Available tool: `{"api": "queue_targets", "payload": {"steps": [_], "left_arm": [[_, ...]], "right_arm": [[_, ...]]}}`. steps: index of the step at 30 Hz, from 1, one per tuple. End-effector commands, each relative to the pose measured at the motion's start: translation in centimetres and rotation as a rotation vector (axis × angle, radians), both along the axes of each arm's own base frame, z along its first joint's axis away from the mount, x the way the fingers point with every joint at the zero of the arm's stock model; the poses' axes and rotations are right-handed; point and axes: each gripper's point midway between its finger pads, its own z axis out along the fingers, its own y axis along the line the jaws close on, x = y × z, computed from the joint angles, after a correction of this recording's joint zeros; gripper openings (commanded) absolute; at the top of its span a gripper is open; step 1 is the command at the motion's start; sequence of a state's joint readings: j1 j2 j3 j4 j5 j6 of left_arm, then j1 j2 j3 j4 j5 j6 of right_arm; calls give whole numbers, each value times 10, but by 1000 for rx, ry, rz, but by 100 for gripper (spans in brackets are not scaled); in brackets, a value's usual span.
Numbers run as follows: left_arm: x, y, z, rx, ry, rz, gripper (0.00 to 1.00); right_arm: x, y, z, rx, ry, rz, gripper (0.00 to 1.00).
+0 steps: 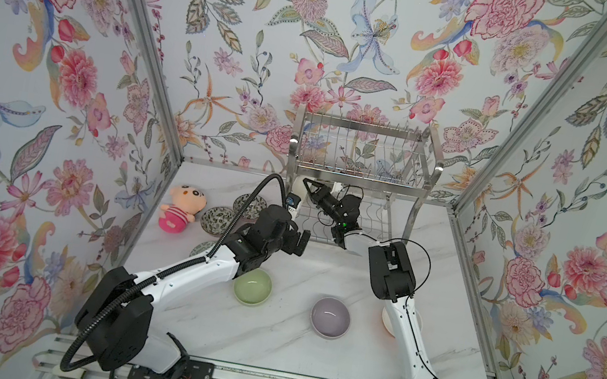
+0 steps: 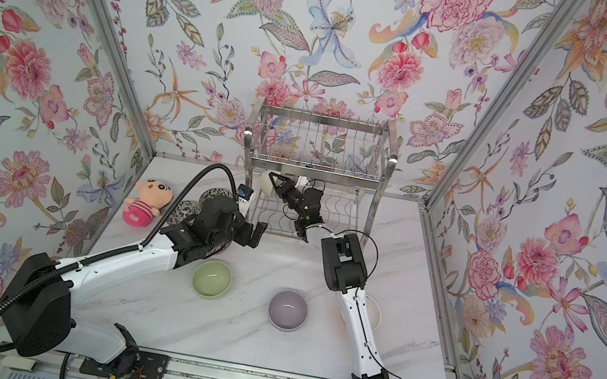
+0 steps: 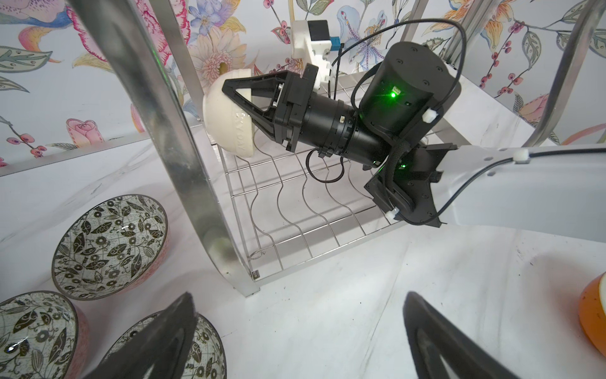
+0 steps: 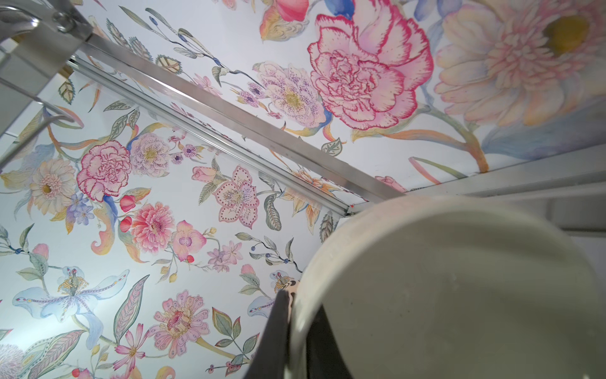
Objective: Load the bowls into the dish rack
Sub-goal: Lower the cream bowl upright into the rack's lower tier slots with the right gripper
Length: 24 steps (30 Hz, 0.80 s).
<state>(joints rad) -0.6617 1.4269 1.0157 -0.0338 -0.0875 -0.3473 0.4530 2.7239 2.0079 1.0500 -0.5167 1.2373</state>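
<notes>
Pink plush doll (image 1: 179, 207) far left. Dark leaf-patterned ceramic bowls (image 3: 110, 246) beside it. Left gripper (image 1: 297, 241) spread wide, empty, in front of shiny steel wire dish rack (image 1: 362, 154). Pale green bowl (image 1: 253, 286) and lilac bowl (image 1: 330, 317) upright on table. Right gripper (image 1: 308, 183) clamped on rim of plain cream bowl (image 3: 226, 131), which stands on edge at left end of lower shelf. Orange-outside white bowl (image 1: 387, 319) partly hidden under right arm.

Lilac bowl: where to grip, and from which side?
Pinch the rim of the lilac bowl from above, one finger inside, one outside. It sits upright, mouth up, on the table, apart from the green bowl; its rounded outer wall would likely slip in a side grasp.
</notes>
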Motion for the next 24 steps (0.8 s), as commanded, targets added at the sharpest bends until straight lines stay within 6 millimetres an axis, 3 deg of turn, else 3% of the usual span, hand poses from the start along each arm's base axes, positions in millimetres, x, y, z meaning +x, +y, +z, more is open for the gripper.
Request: {"api": "queue_targets", "payload": {"steps": [1, 9, 24], "left_arm": [[2, 0, 11, 5, -21, 13, 99], [-1, 3, 10, 11, -17, 16, 99], [-2, 1, 8, 5, -14, 13, 99]], "right_arm": [[1, 6, -4, -6, 11, 23, 0], [2, 7, -8, -15, 21, 21, 1], [2, 6, -9, -42, 34, 35, 12]]}}
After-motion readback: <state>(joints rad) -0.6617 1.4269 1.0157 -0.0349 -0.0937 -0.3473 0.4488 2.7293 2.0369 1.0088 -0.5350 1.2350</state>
